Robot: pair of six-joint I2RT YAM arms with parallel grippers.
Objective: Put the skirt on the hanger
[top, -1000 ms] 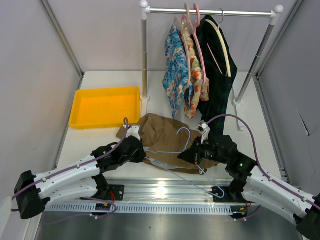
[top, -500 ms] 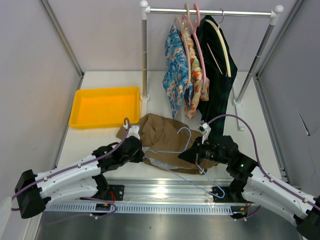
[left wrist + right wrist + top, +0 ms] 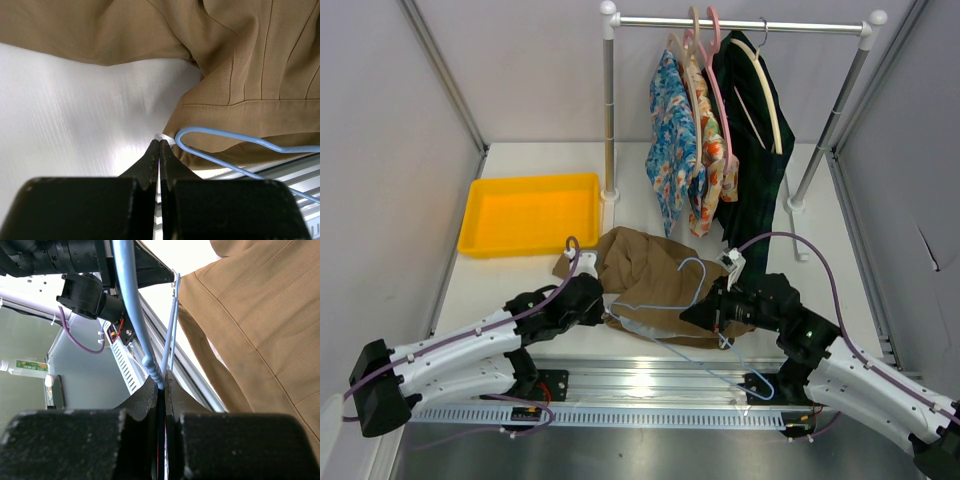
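The skirt [image 3: 645, 265] lies crumpled at front centre, not yet on the hanger [image 3: 660, 305], whose wire crosses its 6 o'clock edge. Your left gripper [image 3: 159, 145], at 8 o'clock, has jaws together at the waistband corner; fabric caught or not, cannot tell. Your right gripper [image 3: 161, 385], at 4 o'clock, is clamped on the hanger. Step in hand: threading. Next likely needs a sure waistband pinch.
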